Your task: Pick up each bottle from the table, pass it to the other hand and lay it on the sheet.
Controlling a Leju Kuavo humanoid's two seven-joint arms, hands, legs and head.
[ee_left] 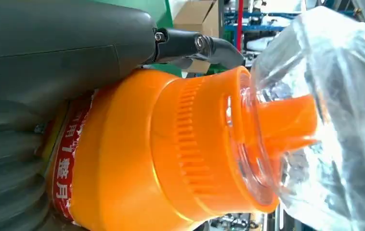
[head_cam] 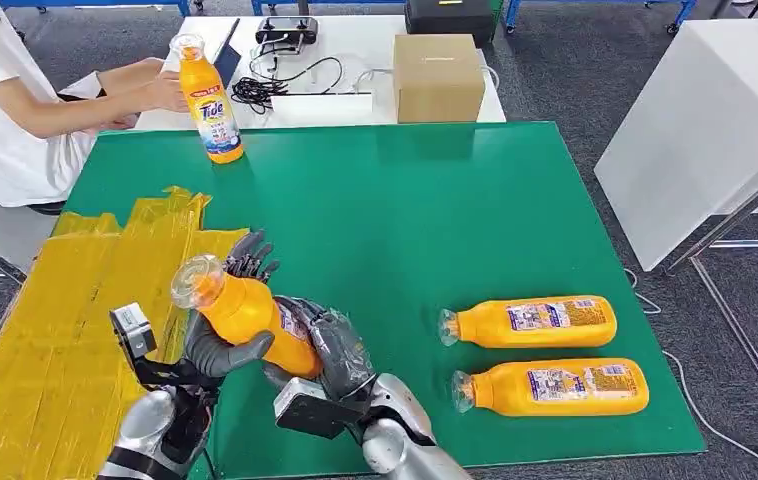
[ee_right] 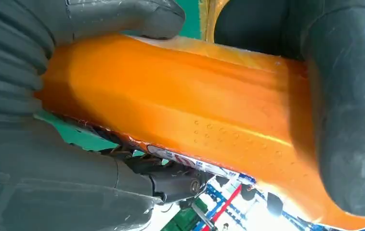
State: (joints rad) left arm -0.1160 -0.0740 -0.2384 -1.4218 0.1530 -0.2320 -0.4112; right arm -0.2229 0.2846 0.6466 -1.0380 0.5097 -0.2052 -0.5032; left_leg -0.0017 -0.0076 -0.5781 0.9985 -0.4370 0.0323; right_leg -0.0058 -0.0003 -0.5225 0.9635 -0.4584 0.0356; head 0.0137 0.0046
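An orange detergent bottle [head_cam: 245, 318] with a clear cap is tilted above the near edge of the green table, cap toward the yellow sheet [head_cam: 45, 330]. My left hand [head_cam: 217, 340] grips it near the shoulder, thumb across the front. My right hand [head_cam: 330, 350] holds its lower body from the other side. The left wrist view shows the bottle's neck and cap [ee_left: 180, 154] against my left hand [ee_left: 50, 62]. In the right wrist view my right hand [ee_right: 41, 163] wraps the bottle's orange body [ee_right: 180, 101]. Two more orange bottles [head_cam: 530, 322] [head_cam: 553, 388] lie on the table at the right.
At the table's far left edge a person's hand steadies an upright Tide bottle [head_cam: 211, 100]. A cardboard box [head_cam: 439, 76] and cables lie on the white table behind. A white panel [head_cam: 695, 130] stands to the right. The green table [head_cam: 405, 220] is bare in the middle.
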